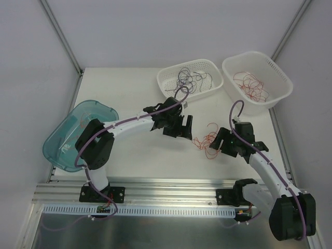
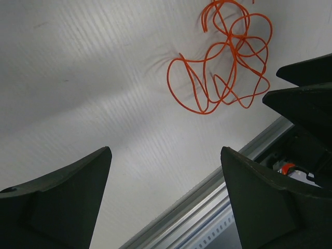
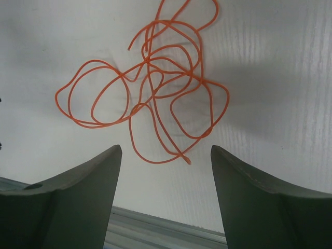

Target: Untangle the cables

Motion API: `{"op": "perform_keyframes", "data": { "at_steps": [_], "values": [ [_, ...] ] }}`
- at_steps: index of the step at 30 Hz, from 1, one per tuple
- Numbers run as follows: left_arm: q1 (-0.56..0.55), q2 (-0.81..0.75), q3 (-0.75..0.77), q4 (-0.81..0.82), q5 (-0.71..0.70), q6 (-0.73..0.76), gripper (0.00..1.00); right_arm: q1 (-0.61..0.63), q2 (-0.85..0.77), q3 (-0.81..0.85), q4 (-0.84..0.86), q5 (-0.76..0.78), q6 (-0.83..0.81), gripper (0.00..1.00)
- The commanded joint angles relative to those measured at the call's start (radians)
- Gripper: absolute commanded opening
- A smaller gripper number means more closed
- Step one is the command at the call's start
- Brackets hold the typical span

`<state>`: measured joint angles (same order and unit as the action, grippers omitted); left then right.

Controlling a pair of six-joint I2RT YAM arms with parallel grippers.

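Nearest me, my right tool [image 3: 166, 150] hangs low over the counter [image 3: 280, 62] with its 2 fingers spread and nothing between them. The red cables [image 3: 150, 98] lie just beyond the fingertips as 1 loose knot of loops, flat on the counter. The lowest free end points back toward the gap.

My left tool [image 2: 165, 155] faces the same knot from the other side, its fingers also spread and bare. From there the knot is further off, up in the top right of its view.

Step in hand, as I judge it: the approach for a 2-sided pull on this knot, with no pinch taken on either side yet. Next, each tool needs a different loop, or 1 of them the free end. The wire is hair-thin, so the fingertips must come right down to the counter to catch it. A slow pull seems wise, or the loops may cinch.

Far side has 2 baskets. The left basket [image 1: 162, 79] holds dark cables [image 1: 188, 79] and the right basket [image 1: 244, 56] holds red strands [image 1: 251, 85]. A teal tub [image 1: 67, 140] sits off to the left, contents unclear.

Only the top view shows the baskets, the tub and the knot lying between my 2 tools. Only the wrist views resolve where the loops cross
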<state>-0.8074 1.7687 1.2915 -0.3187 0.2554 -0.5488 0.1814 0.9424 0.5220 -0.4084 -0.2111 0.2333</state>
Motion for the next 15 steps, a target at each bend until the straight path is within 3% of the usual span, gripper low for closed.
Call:
{"op": "perform_keyframes", "data": {
  "at_steps": [1,8,15],
  "values": [
    [-0.032,0.063,0.078,0.003,-0.037,-0.092,0.87,0.006,-0.028,-0.019,0.051,0.036,0.05,0.73],
    [-0.081,0.215,0.19,0.009,-0.091,-0.189,0.74,0.004,-0.048,-0.065,0.094,0.029,0.096,0.73],
    [-0.098,0.287,0.235,0.015,-0.127,-0.22,0.54,0.026,-0.025,-0.099,0.149,0.001,0.129,0.7]
  ]
}}
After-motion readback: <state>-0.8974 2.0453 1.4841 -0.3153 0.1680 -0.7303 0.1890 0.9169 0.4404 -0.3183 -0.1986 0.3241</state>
